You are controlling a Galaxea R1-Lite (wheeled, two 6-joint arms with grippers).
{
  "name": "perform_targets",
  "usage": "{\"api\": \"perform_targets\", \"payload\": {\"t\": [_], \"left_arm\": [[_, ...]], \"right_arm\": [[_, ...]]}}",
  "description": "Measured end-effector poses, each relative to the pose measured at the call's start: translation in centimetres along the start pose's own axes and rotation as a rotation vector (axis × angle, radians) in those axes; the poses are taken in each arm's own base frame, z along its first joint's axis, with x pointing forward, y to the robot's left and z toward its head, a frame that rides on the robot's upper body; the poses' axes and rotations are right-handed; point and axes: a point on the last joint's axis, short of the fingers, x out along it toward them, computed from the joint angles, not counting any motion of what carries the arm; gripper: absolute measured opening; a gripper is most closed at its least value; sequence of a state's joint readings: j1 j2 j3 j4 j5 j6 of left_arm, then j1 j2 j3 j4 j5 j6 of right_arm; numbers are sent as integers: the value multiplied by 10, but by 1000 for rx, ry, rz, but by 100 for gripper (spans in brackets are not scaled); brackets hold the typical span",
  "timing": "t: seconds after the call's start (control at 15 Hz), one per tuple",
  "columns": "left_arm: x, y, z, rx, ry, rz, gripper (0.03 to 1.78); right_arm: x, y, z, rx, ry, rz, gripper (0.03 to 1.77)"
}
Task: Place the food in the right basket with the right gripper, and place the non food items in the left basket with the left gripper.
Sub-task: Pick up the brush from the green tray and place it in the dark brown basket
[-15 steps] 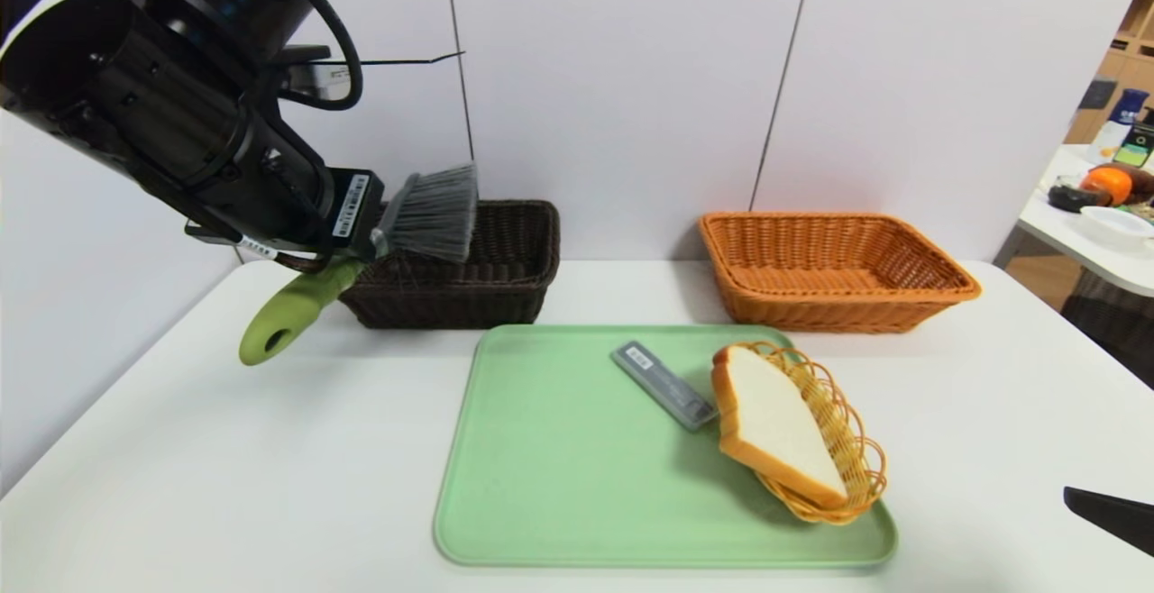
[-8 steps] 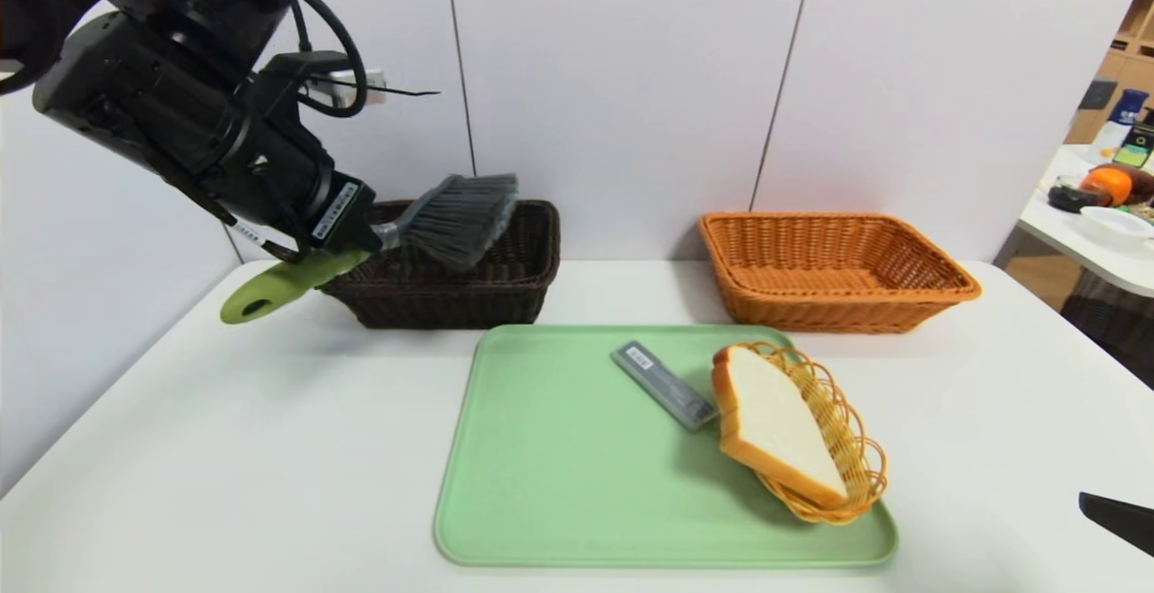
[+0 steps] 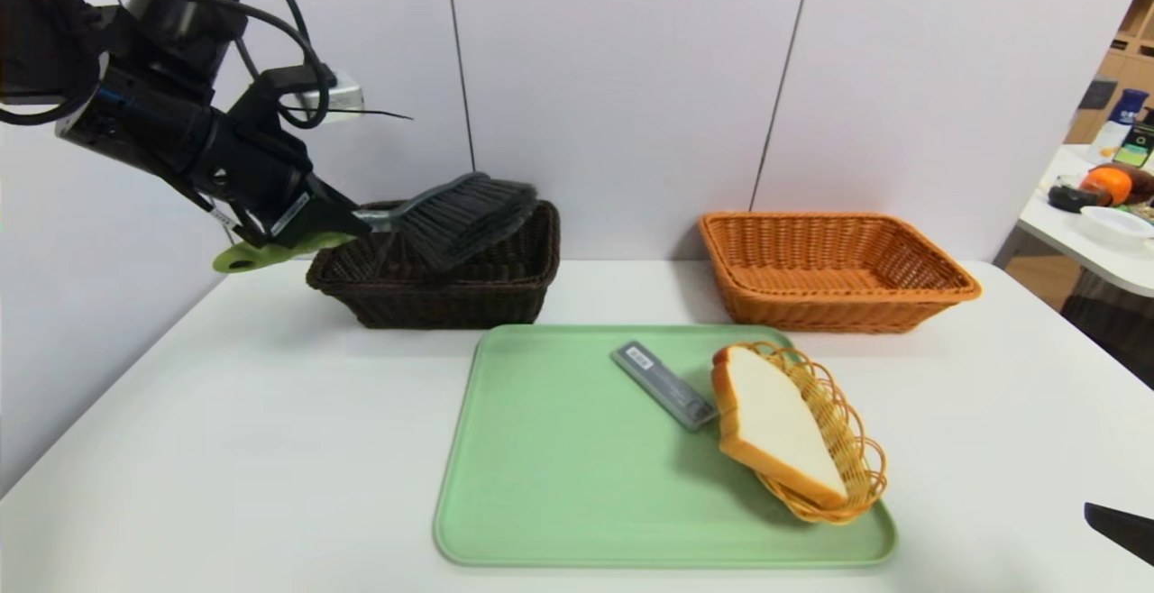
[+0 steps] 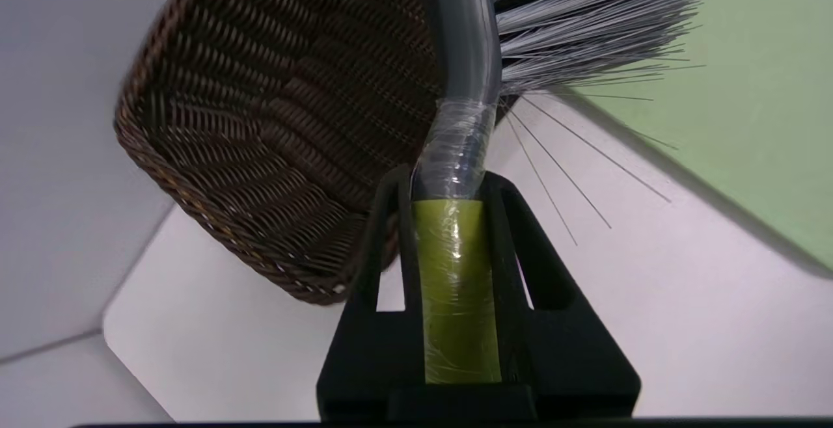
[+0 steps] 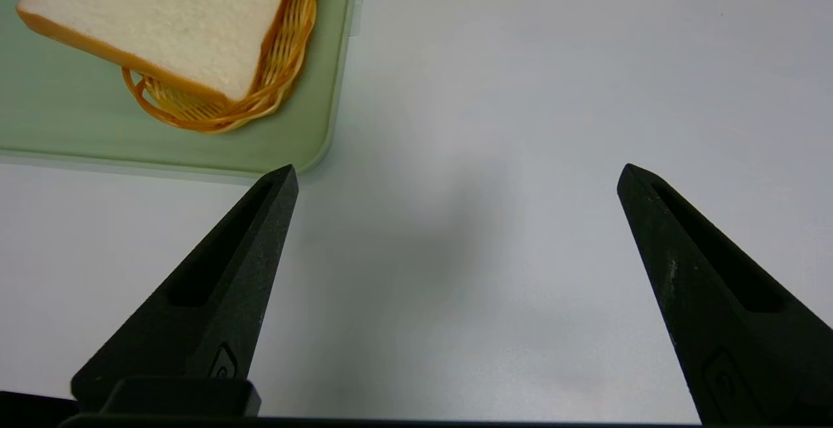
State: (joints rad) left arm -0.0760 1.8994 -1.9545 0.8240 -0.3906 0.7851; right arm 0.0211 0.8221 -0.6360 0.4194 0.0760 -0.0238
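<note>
The dark grey bristle brush with an olive-green handle (image 3: 451,214) hangs in the air, clenched at the neck of its handle by the left tool (image 3: 347,223). Its bristled head lies nearly level above the large rectangular dark brown wicker basket (image 3: 451,291), while the green handle end pokes out past the basket's left rim. In the left wrist view the two black jaws sit on either side of the green handle (image 4: 455,285), with the grey neck running on past their tips over the basket's woven interior (image 4: 280,122).

The slim grey rectangular case with a white barcode label (image 3: 663,383) lies on the pale green rectangular tray (image 3: 559,467), well apart from the left tool. Just beside the case, a thick slice of white bread with a tan crust (image 3: 775,426) leans on a small yellow oval wicker dish (image 3: 847,449) at the tray's right side. Behind that stands the large rectangular orange-tan wicker basket (image 3: 829,269).

The right tool (image 5: 455,177) hovers with its jaws spread wide and nothing between them, over the white surface (image 3: 225,449) near the tray's front right corner.
</note>
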Motion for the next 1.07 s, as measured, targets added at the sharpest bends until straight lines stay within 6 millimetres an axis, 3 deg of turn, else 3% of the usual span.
{"api": "perform_targets", "payload": {"t": [0.47,0.73,1.07], "left_arm": [[54,46,-16,133,-167,52,33],[77,44,-21,122,-153,12,33],[84,40,-19,113,-148,-7,33]], "right_arm": [[-2,0,-8,1,-5,-7,170],[-4,0,-9,2,-12,-11,170],[-5,0,-10,2,-17,-19,170]]}}
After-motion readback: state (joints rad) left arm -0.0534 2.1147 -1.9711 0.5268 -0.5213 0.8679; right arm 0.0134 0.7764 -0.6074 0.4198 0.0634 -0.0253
